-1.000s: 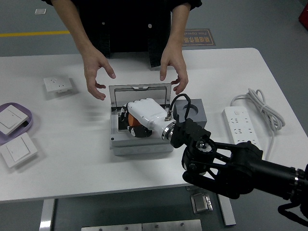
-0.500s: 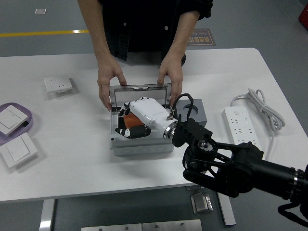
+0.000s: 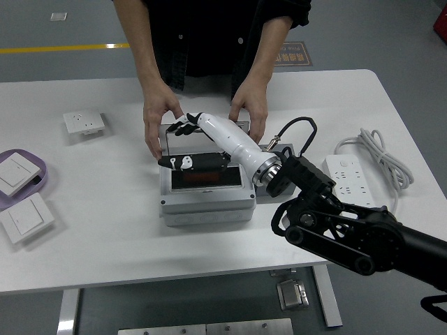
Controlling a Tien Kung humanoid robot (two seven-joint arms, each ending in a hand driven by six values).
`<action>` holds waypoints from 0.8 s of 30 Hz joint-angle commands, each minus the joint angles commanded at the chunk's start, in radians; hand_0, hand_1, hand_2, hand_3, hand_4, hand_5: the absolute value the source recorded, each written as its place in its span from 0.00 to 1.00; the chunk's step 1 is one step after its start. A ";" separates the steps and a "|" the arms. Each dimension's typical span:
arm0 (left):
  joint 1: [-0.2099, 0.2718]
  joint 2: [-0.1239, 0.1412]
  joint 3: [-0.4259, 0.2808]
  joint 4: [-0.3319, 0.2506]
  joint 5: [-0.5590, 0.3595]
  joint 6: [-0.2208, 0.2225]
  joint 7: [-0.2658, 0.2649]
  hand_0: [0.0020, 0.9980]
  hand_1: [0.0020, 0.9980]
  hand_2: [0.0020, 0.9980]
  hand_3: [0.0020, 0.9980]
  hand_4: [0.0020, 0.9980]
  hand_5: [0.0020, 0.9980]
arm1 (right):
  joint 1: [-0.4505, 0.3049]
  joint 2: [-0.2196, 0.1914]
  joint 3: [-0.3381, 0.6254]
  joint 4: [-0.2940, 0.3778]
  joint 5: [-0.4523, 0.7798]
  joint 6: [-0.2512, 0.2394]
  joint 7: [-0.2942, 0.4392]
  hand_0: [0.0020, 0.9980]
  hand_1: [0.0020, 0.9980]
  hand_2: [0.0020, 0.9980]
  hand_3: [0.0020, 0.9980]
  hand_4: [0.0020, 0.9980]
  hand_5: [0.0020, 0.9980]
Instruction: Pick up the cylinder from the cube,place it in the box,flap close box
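Note:
The grey box (image 3: 207, 202) sits at mid-table with its lid (image 3: 209, 128) standing up at the back. An orange cylinder (image 3: 204, 180) lies inside the box. My right hand (image 3: 174, 144), white with black fingers, reaches over the open box, its fingers spread and empty, the fingertips up at the lid's edge. A person at the far side holds the lid at both corners, one hand (image 3: 158, 115) on the left and the other hand (image 3: 249, 110) on the right. The cube is hidden behind my right wrist.
A white power strip (image 3: 346, 179) with a coiled cable (image 3: 374, 150) lies at the right. A wall socket (image 3: 85, 123), a purple tray (image 3: 31, 183) with a switch and a loose switch (image 3: 26, 218) lie at the left.
My right hand has let go of the orange cylinder in the box, risen and opened toward the lid. The person's hands came down and took hold of the lid's corners.

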 joint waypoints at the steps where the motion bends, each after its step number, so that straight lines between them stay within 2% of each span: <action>1: -0.001 0.001 0.000 -0.001 0.000 0.000 -0.001 0.63 0.61 0.53 0.63 0.71 0.31 | 0.010 -0.005 0.008 0.000 0.014 -0.003 0.002 0.78 0.65 0.66 0.69 1.00 0.61; 4: -0.003 0.002 0.002 -0.001 -0.001 0.001 -0.001 0.63 0.61 0.53 0.63 0.71 0.31 | 0.039 -0.012 0.015 -0.024 0.041 -0.008 0.009 0.78 0.65 0.66 0.69 1.00 0.61; 5: -0.003 0.002 0.003 -0.001 -0.003 0.001 -0.001 0.63 0.61 0.53 0.63 0.70 0.31 | 0.053 -0.012 0.013 -0.042 0.051 -0.010 0.012 0.73 0.62 0.64 0.67 0.96 0.59; 10: -0.006 0.005 0.010 -0.001 -0.006 0.001 -0.002 0.63 0.61 0.53 0.63 0.70 0.31 | 0.122 0.004 -0.029 -0.145 0.128 -0.014 0.042 0.73 0.62 0.64 0.67 0.96 0.59; 11: -0.007 0.006 0.012 -0.001 -0.007 0.001 -0.002 0.63 0.61 0.53 0.63 0.70 0.30 | 0.136 0.009 -0.040 -0.169 0.144 -0.013 0.049 0.68 0.61 0.63 0.66 0.94 0.57; 14: -0.010 0.008 0.014 -0.002 -0.007 0.001 -0.002 0.63 0.61 0.53 0.63 0.70 0.30 | 0.169 0.026 -0.068 -0.239 0.186 0.002 0.064 0.68 0.61 0.63 0.66 0.94 0.57; 16: -0.011 0.009 0.016 -0.002 -0.008 0.002 -0.003 0.63 0.61 0.53 0.63 0.70 0.30 | 0.179 0.036 -0.080 -0.284 0.207 0.009 0.073 0.68 0.61 0.63 0.66 0.94 0.57; 17: -0.012 0.009 0.018 -0.002 -0.009 0.001 -0.003 0.63 0.61 0.53 0.63 0.70 0.30 | 0.182 0.041 -0.085 -0.310 0.219 0.011 0.079 0.59 0.59 0.62 0.66 0.93 0.56; 24: -0.014 0.009 0.022 -0.002 -0.011 0.001 -0.003 0.63 0.61 0.53 0.63 0.70 0.30 | 0.177 0.058 -0.118 -0.430 0.267 0.012 0.116 0.59 0.59 0.61 0.65 0.91 0.55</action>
